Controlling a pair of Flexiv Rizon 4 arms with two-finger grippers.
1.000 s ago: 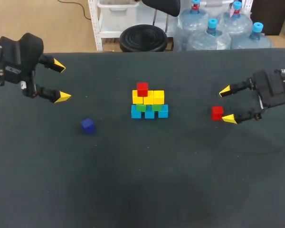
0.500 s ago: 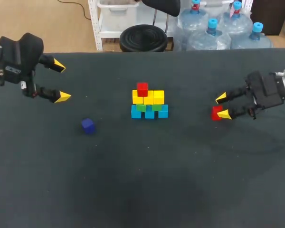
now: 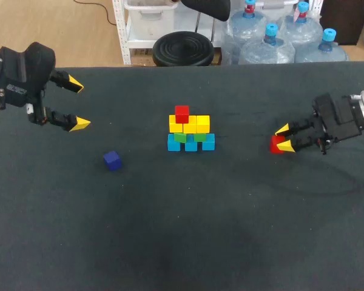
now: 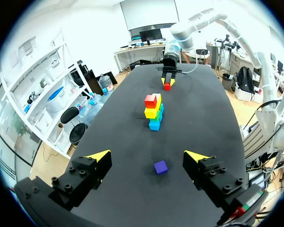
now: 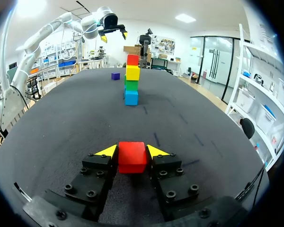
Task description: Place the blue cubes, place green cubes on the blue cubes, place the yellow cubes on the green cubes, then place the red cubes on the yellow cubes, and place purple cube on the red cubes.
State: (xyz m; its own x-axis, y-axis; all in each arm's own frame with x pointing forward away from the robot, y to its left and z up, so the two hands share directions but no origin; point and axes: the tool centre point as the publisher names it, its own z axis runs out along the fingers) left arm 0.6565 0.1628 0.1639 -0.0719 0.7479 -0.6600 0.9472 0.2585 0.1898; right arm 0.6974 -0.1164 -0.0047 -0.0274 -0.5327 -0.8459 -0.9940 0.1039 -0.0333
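The stack (image 3: 190, 130) stands mid-table: a blue bottom row, green cubes on it, yellow cubes above, and one red cube (image 3: 182, 113) on top. To its right, my right gripper (image 3: 284, 137) is shut on a second red cube (image 3: 275, 144) resting on the table. The right wrist view shows that red cube (image 5: 132, 157) pressed between both yellow tips, with the stack (image 5: 131, 79) straight ahead. The purple cube (image 3: 112, 160) lies alone left of the stack. My left gripper (image 3: 78, 104) hovers open at the far left, with the purple cube (image 4: 160, 167) ahead of its fingers.
The dark table (image 3: 188, 230) has wide bare cloth in front of the stack and between the stack and each gripper. A white hose hangs over the cloth near the right edge.
My right gripper has moved left around the loose red cube and its fingers have come together onto it. The left arm, the stack and the purple cube have not moved.
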